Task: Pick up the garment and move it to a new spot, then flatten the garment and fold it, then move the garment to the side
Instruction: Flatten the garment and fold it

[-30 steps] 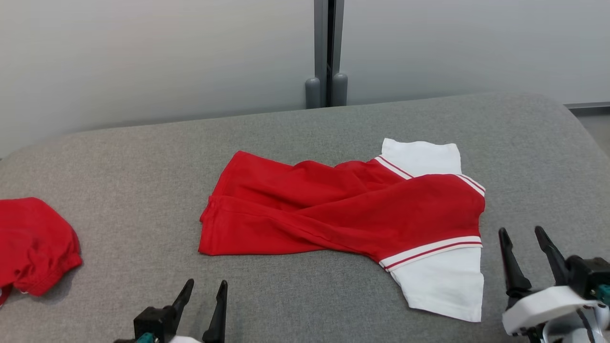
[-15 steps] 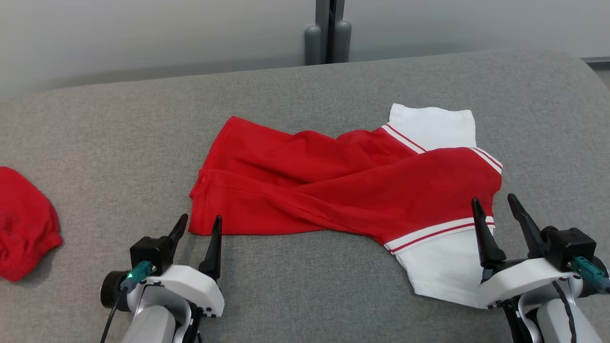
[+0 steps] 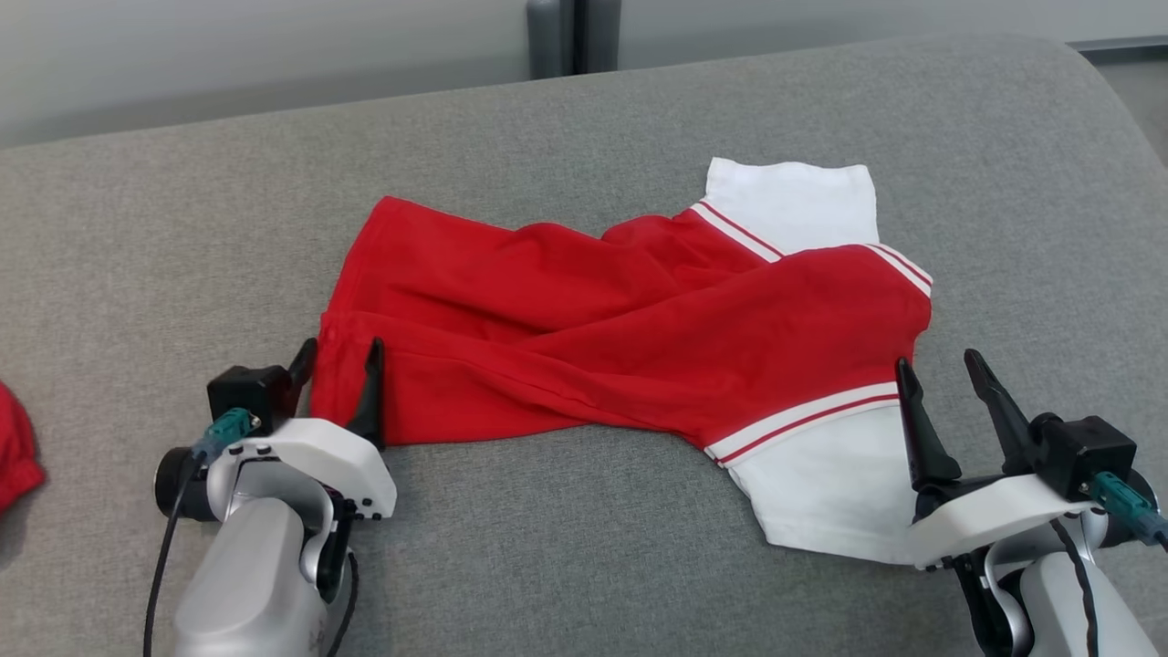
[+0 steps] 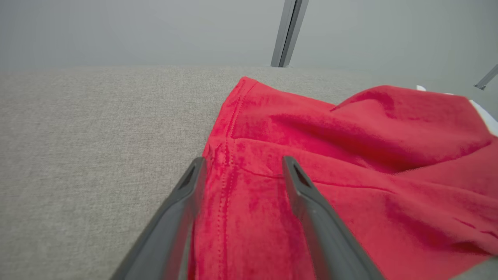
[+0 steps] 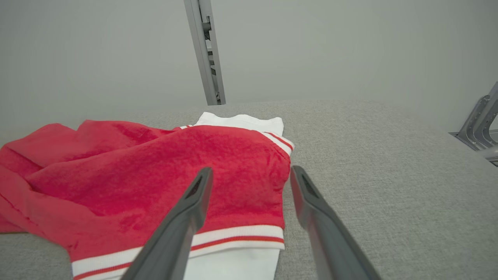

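Note:
The garment (image 3: pixel 620 338) is red with white sleeves and red-striped white bands, lying crumpled on the grey padded surface (image 3: pixel 584 119). My left gripper (image 3: pixel 342 347) is open at the garment's left hem corner. In the left wrist view the stitched red hem (image 4: pixel 229 171) runs between the spread fingers of the left gripper (image 4: pixel 244 160). My right gripper (image 3: pixel 938 361) is open at the garment's right edge, beside the striped band and the near white sleeve (image 3: pixel 821 484). In the right wrist view the right gripper (image 5: pixel 251 170) frames the garment's (image 5: pixel 175 167) red right corner.
Another red cloth (image 3: pixel 14 447) lies at the far left edge of the surface. A pale wall and a grey post (image 3: pixel 561 32) stand behind. The surface curves down at its right end (image 3: pixel 1127 137). Bare grey surface lies in front of the garment.
The head camera has tilted down. Both arms have come forward: the left gripper now reaches the red hem corner and the right gripper the striped right edge. Both stay open.

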Tool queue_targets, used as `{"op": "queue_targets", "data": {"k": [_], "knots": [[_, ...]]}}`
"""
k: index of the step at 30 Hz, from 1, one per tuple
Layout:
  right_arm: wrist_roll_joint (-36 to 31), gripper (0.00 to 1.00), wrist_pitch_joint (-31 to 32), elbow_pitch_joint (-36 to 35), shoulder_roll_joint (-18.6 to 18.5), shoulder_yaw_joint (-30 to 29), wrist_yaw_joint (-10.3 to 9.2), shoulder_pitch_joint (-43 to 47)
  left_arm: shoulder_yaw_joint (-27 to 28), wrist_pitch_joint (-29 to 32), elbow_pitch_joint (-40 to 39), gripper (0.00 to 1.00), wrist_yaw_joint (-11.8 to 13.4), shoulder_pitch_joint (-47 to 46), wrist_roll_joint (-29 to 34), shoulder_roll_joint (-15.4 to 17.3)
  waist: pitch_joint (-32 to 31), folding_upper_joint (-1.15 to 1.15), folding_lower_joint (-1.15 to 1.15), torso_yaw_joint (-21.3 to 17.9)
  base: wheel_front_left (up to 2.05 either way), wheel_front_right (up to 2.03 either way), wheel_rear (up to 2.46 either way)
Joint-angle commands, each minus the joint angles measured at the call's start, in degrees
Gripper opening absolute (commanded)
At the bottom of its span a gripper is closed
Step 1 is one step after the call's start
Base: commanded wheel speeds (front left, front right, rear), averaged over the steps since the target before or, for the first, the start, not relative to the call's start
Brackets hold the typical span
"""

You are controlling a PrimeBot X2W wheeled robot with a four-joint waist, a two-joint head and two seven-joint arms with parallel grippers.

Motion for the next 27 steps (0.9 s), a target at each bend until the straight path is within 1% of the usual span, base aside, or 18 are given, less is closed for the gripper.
{"op": "queue_targets", "data": {"k": [1,5,8,9,10,11,12,13,15,16,17,18,19,20,22,27], "knots": [[-0.37,1.00,0.02,-0.05,-0.03,0.07,0.01,-0.30,0.37,-0.01,0.32,1.00,0.28,-1.02,0.33,0.42,0.30,0.00,0.00,-0.27,0.00,0.00,0.00],[-0.19,1.00,0.02,0.03,0.25,-0.12,0.01,-0.65,2.12,-0.01,1.15,1.00,0.46,-1.70,-0.18,0.39,0.74,0.00,0.00,-0.45,0.00,0.00,0.00],[0.09,1.00,0.02,0.25,0.38,-0.08,0.01,-0.88,2.60,-0.01,1.28,1.00,-0.07,-1.45,0.21,0.25,0.88,0.00,0.00,-0.38,0.00,0.00,0.00],[0.13,1.00,0.02,0.30,0.41,0.06,0.01,-0.89,2.63,-0.01,1.38,0.82,-0.26,-1.45,0.33,0.23,0.89,0.00,0.00,-0.35,0.00,0.00,0.00],[0.17,1.00,0.02,0.35,0.44,0.17,0.01,-0.94,2.40,-0.01,1.87,0.47,-0.69,-1.46,0.46,0.20,0.89,0.00,0.00,-0.33,0.00,0.00,0.00],[0.24,1.00,0.02,0.39,0.44,0.23,0.01,-1.04,2.34,-0.01,2.03,0.28,-1.04,-1.56,0.53,0.17,0.88,0.00,0.00,-0.29,0.00,0.00,0.00],[0.29,1.00,0.02,0.42,0.44,0.34,0.01,-1.14,2.36,-0.01,2.10,0.20,-1.18,-1.68,0.55,0.15,0.90,0.00,0.00,-0.25,0.00,0.00,0.00],[0.32,1.00,0.02,0.44,0.46,0.41,0.01,-1.22,2.51,-0.01,1.96,0.20,-1.26,-1.80,0.60,0.13,0.92,0.00,0.00,-0.22,0.00,0.00,0.00],[0.46,1.00,0.02,0.52,0.45,0.70,0.01,-1.27,2.67,-0.01,2.50,0.27,-1.37,-1.80,0.49,0.04,0.97,0.00,0.00,-0.20,0.00,0.00,0.00],[0.52,1.00,0.02,0.57,0.44,0.77,0.01,-1.31,2.76,-0.01,2.57,0.29,-1.41,-1.95,0.51,0.00,1.00,0.00,0.00,-0.23,0.00,0.00,0.00],[0.55,1.00,0.02,0.56,0.46,0.86,0.01,-1.39,2.95,-0.01,2.58,0.18,-1.42,-2.10,0.43,0.02,1.06,0.00,0.00,-0.26,0.00,0.00,0.00],[0.52,1.00,0.02,0.56,0.46,0.97,0.01,-1.50,2.99,-0.01,2.69,0.00,-1.43,-2.17,0.59,-0.01,1.12,0.00,0.00,-0.29,0.00,0.00,0.00],[0.60,1.00,0.02,0.59,0.49,1.02,0.01,-1.60,3.07,-0.01,2.78,0.00,-1.50,-2.22,0.75,-0.02,1.13,0.00,0.00,-0.31,0.00,0.00,0.00],[0.78,1.00,0.01,1.09,0.28,0.15,0.01,-0.60,4.09,-0.01,-0.71,0.00,-1.61,-0.07,1.37,-0.05,-0.77,0.00,0.00,0.53,0.00,0.00,0.00],[0.89,1.00,0.01,1.68,0.22,-0.30,0.01,0.63,4.31,-0.01,-2.13,0.00,-1.97,2.09,1.08,-0.09,-2.67,0.00,0.00,1.47,0.00,0.00,0.00],[1.10,1.00,0.01,3.61,0.48,-0.29,0.01,3.81,3.25,-0.01,-6.63,0.00,-2.43,8.60,-2.00,-0.12,-8.27,0.00,0.00,4.43,0.00,0.00,0.00]]}}
